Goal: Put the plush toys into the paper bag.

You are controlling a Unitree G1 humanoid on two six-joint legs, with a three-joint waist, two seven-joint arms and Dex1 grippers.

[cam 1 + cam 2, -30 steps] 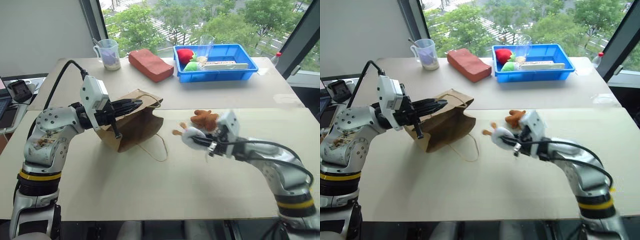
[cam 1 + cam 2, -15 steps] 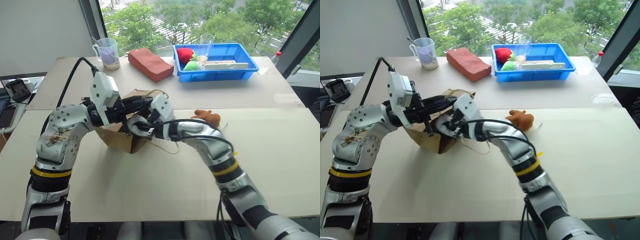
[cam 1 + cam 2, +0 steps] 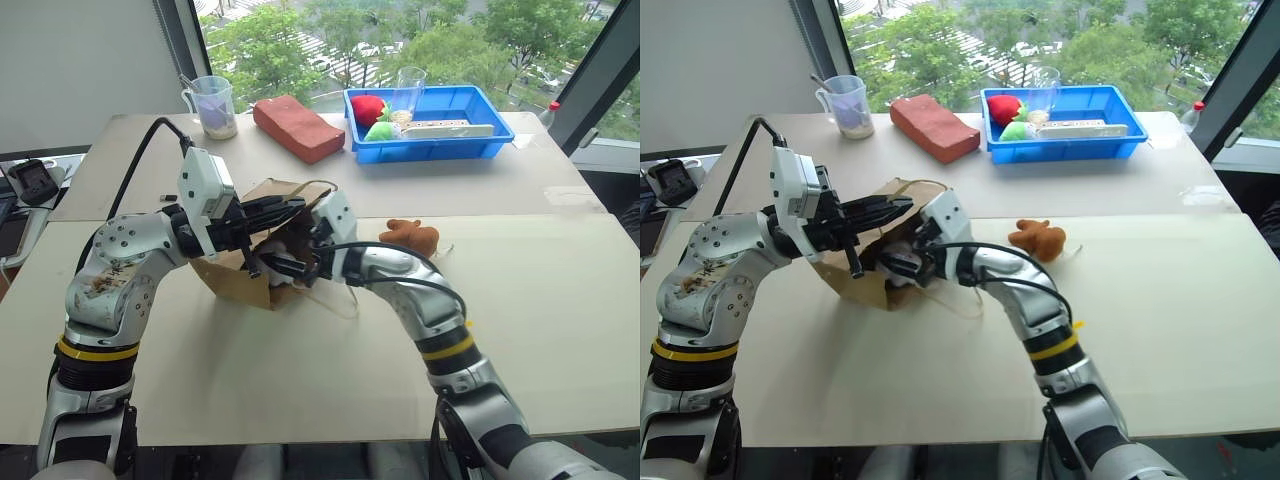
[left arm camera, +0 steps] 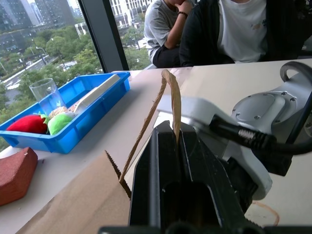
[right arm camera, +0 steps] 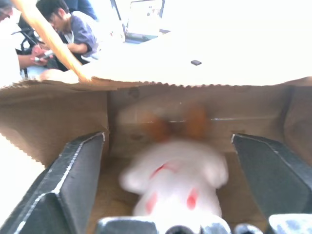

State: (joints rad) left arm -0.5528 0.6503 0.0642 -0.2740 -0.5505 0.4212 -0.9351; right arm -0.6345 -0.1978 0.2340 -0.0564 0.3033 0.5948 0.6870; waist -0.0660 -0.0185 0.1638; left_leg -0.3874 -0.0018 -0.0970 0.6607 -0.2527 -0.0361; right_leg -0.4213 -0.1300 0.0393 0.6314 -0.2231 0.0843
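One white plush toy (image 5: 171, 185) drops into paper bag (image 3: 235, 275) from wide-open R gripper (image 5: 170, 192), L gripper (image 4: 178, 146) pinching bag's handle; next, brown plush toy (image 3: 410, 237) on table at right.

My arms: silver-grey metal shells w/ round joint housings, black cables looping along both. Yellow band w/ black rings round each arm lower down. Left shoulder housing scuffed, brownish marks. White boxy camera module on each wrist, thick black cable arcing up from the left one. Left gripper (image 3: 290, 208): two slim black fingers. Right gripper (image 5: 163, 195): broad dark-grey fingers (image 5: 73, 175), angular, matte, lighter edges.
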